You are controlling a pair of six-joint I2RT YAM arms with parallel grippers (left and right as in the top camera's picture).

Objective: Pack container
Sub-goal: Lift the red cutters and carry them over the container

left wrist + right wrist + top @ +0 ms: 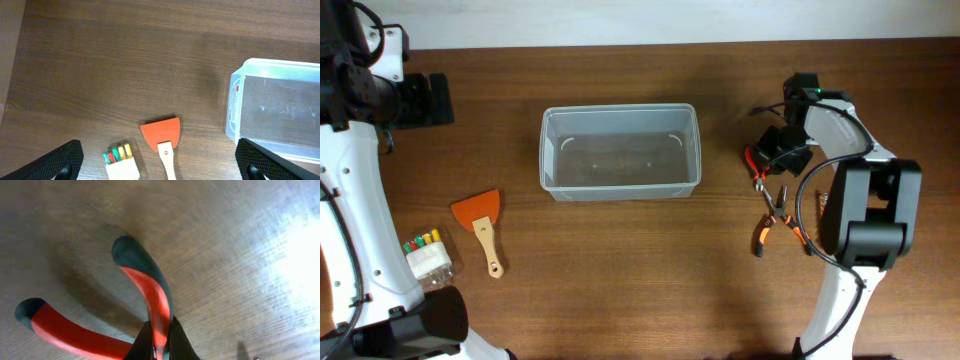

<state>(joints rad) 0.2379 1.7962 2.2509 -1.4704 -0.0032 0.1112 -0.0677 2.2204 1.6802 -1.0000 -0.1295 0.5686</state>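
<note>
My right pincer [159, 348] is clamping shut on one handle of the red pliers [152, 295], picking them up, and I am judging the next move to be carrying them over the container [546, 150].

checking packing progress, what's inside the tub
Nothing: the tub is empty, table wood showing through its clear floor. Overhead, nothing covers its inside. Scraper lies outside; right gripper holds pliers.

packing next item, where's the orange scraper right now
In the overhead view the orange scraper lies on the table's left side, between the container and the small clear bit case, touching neither.
</note>
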